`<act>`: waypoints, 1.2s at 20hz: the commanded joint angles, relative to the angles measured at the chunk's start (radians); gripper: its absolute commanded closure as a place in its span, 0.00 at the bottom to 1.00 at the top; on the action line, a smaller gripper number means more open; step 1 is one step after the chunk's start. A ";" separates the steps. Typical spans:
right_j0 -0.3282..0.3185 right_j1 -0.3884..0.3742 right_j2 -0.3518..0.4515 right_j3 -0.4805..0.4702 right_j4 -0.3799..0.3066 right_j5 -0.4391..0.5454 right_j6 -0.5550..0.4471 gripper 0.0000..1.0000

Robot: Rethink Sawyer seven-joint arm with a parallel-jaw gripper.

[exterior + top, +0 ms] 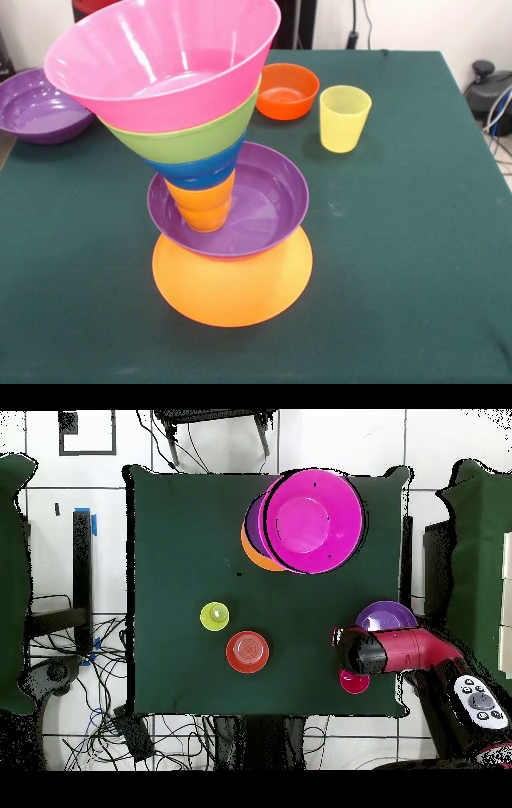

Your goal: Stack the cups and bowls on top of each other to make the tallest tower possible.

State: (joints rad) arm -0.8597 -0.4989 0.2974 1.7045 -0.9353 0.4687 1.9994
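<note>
The green-cloth tabletop [416, 264] carries the tower [210, 184]: an inverted yellow-orange plastic bowl [232, 292] forms a wide base, and the big pink plastic bowl [164, 60] tops it. The tool [345, 649] hovers beside the loose purple plastic bowl [390, 617]; its state cannot be determined.

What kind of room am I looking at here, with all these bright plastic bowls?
Probably a robotics lab, not a kitchen. A red and black robot arm reaches over a green cloth-covered table, loose cables trail across the white tiled floor, and the plastic bowls are piled into a tower.
</note>
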 commanded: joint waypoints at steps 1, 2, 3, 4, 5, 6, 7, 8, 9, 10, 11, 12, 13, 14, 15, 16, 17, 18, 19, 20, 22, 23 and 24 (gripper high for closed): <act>0.015 0.033 0.029 0.038 0.030 0.063 -0.092 0.00; 0.015 0.031 0.031 0.038 0.032 0.067 -0.095 0.00; 0.015 0.029 0.031 0.039 0.032 0.067 -0.097 0.00; 0.017 0.029 0.029 0.037 0.029 0.065 -0.097 0.00; 0.019 0.029 0.027 0.038 0.027 0.063 -0.094 0.00; 0.023 0.028 0.022 0.036 0.022 0.058 -0.089 0.00; 0.024 0.029 0.021 0.036 0.022 0.058 -0.087 0.00; 0.025 0.031 0.019 0.035 0.020 0.055 -0.084 0.00; 0.026 0.033 0.018 0.034 0.018 0.052 -0.081 0.00; 0.028 0.036 0.015 0.033 0.013 0.045 -0.075 0.00; 0.028 0.041 0.014 0.031 0.011 0.040 -0.072 0.00; 0.028 0.046 0.014 0.028 0.008 0.035 -0.069 0.00; 0.027 0.052 0.014 0.022 0.008 0.034 -0.068 0.00; 0.028 0.056 0.013 0.021 0.005 0.028 -0.064 0.00; 0.026 0.060 0.014 0.019 0.006 0.029 -0.065 0.00; 0.025 0.064 0.016 0.016 0.007 0.029 -0.066 0.00; 0.026 0.064 0.016 0.015 0.001 0.017 -0.062 0.00; 0.026 0.063 0.015 0.016 -0.009 -0.009 -0.051 1.00; 0.029 0.063 0.012 0.015 -0.013 -0.023 -0.038 1.00; 0.031 0.063 0.008 0.014 -0.018 -0.037 -0.026 1.00; 0.045 0.064 -0.001 0.003 -0.020 -0.021 -0.022 1.00; 0.047 0.060 -0.001 0.002 -0.016 -0.007 -0.030 1.00; 0.051 0.053 -0.001 0.002 -0.014 -0.003 -0.030 1.00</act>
State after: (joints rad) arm -0.8532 -0.5139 0.2901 1.7045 -0.9320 0.4691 1.9994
